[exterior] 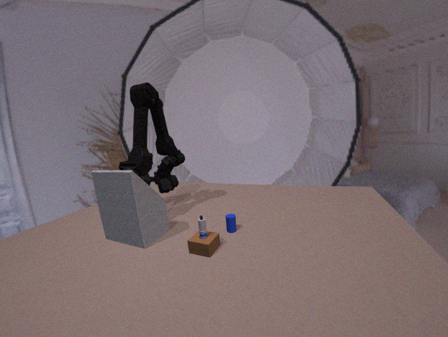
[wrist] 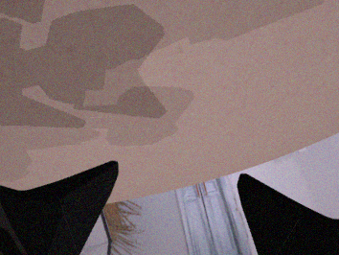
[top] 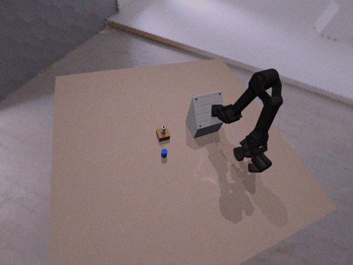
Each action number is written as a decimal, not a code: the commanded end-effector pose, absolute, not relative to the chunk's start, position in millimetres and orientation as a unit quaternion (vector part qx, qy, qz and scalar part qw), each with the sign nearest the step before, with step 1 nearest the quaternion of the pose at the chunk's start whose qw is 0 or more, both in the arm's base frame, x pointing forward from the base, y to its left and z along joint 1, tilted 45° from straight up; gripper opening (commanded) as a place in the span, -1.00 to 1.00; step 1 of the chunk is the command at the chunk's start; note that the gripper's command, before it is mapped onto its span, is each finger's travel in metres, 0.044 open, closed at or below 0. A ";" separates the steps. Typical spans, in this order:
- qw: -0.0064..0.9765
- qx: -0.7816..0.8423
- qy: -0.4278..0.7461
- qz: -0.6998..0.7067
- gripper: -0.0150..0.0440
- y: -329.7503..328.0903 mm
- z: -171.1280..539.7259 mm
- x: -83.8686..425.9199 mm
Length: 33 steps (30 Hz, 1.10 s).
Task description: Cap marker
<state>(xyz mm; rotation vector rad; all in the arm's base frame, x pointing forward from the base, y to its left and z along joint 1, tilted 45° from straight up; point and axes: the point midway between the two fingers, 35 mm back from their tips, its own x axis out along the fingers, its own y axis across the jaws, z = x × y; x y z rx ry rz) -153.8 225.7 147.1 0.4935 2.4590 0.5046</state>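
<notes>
The marker [top: 163, 129] [exterior: 202, 225] stands upright, tip up, in the brown holder block [top: 163, 137] [exterior: 199, 247]. The blue cap [top: 164, 153] [exterior: 231, 223] stands upright on the table, a short way from the block and apart from it. My gripper [top: 247, 161] [wrist: 178, 174] is open and empty, with its two black fingers wide apart in the wrist view. It is above the table, well away from the cap and marker, on the right in the top view. Neither marker nor cap shows in the wrist view.
A pale grey wedge-shaped block [top: 206, 112] [exterior: 118, 209] stands near the holder block, with the arm's base at its sloping face. The table's edge [wrist: 211, 181] crosses the wrist view, and arm shadows lie on the table top.
</notes>
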 end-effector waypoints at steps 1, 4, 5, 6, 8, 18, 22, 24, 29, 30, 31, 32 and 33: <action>0.289 0.186 0.919 0.192 0.78 226.8 147.2 -153.1; 0.314 0.201 0.898 0.234 0.51 241.5 147.6 -142.2; 0.326 0.202 0.890 0.249 0.42 246.7 146.8 -135.3; 0.341 0.201 0.879 0.267 0.36 252.9 145.8 -126.6; 0.372 0.198 0.854 0.307 0.36 265.0 144.7 -106.4; 0.510 0.136 0.716 0.457 0.36 299.3 138.1 6.8; 0.543 0.111 0.679 0.482 0.36 301.0 134.3 39.8; 0.558 0.098 0.661 0.492 0.36 300.6 131.6 56.8; 0.595 0.059 0.617 0.512 0.36 295.1 124.0 100.5; 0.601 0.051 0.608 0.516 0.36 293.1 122.5 109.3; 0.606 0.039 0.598 0.523 0.36 291.1 121.0 117.9; 0.609 0.027 0.589 0.530 0.36 288.9 119.5 126.5; 0.613 0.016 0.580 0.537 0.36 286.4 118.1 134.9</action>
